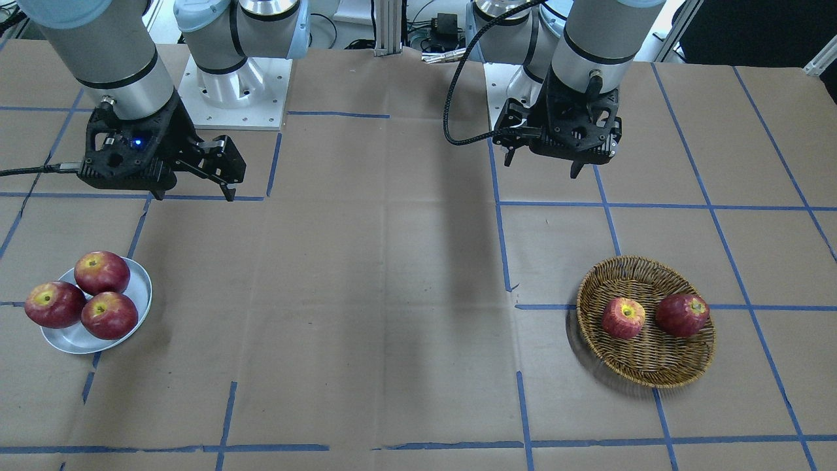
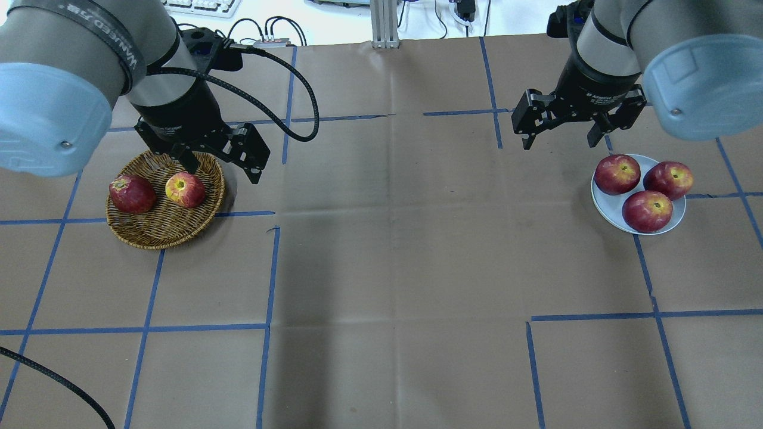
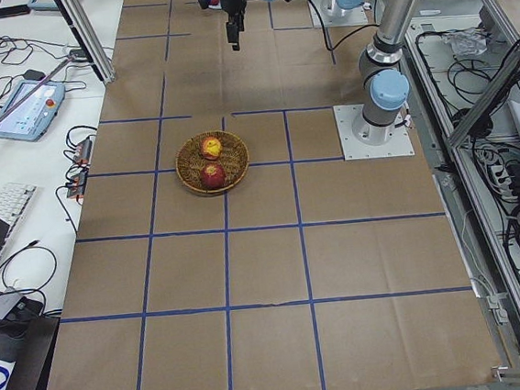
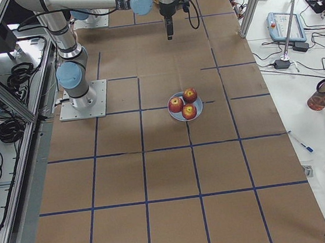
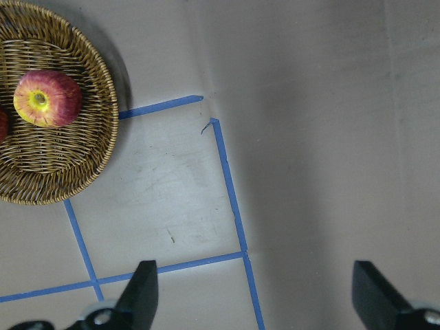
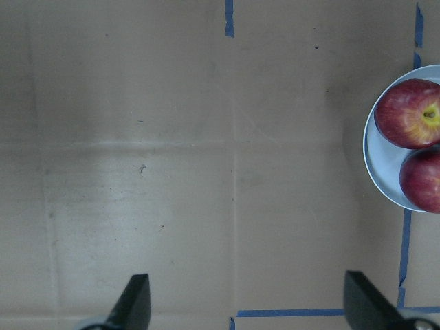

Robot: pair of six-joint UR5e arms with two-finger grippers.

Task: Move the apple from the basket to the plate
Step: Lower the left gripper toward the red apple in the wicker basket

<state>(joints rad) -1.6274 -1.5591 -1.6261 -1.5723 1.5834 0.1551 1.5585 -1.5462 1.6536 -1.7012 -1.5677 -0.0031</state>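
Observation:
The apple (image 1: 623, 318), pinkish-red with a yellow patch round the stem, lies in the brown wicker basket (image 1: 647, 360) beside a darker red apple (image 1: 682, 314). In the overhead view the apple (image 2: 185, 189) sits in the basket's (image 2: 161, 229) right half. My left gripper (image 2: 223, 173) hangs open and empty above the table to the right of the basket; its wrist view shows the apple (image 5: 47, 98) at upper left. The white plate (image 2: 605, 205) holds three dark red apples. My right gripper (image 2: 559, 144) is open and empty, above the table just beyond the plate.
Brown paper with blue tape lines covers the table. The plate (image 1: 75, 339) and basket stand at opposite ends, with the arm bases (image 1: 229, 98) at the robot's side. One plate apple (image 1: 55, 304) overhangs the rim.

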